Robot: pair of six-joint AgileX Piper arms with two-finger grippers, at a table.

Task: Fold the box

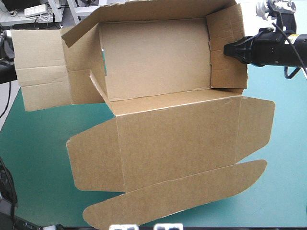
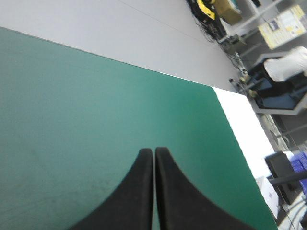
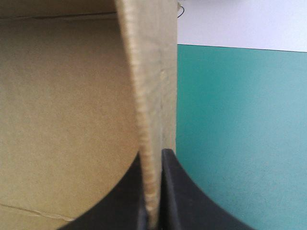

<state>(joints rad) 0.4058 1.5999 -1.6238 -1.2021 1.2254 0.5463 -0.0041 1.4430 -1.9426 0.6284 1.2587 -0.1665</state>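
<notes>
Right wrist view shows right gripper (image 3: 154,154) pinching the box (image 3: 62,120) wall

Teal-green table cover (image 2: 96,120); grey floor (image 2: 120,28) beyond, probably.

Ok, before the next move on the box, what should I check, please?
1. Right tool shut on the right wall of the box: ok.
2. Left tool free, shut over the bare table cover: ok.
3. Left wall raised: not ok, it lies flat outward.
4. Back wall raised: ok.
5. Lid flat toward the near edge: ok.
6. Right wall fully tucked in: cannot tell.
</notes>
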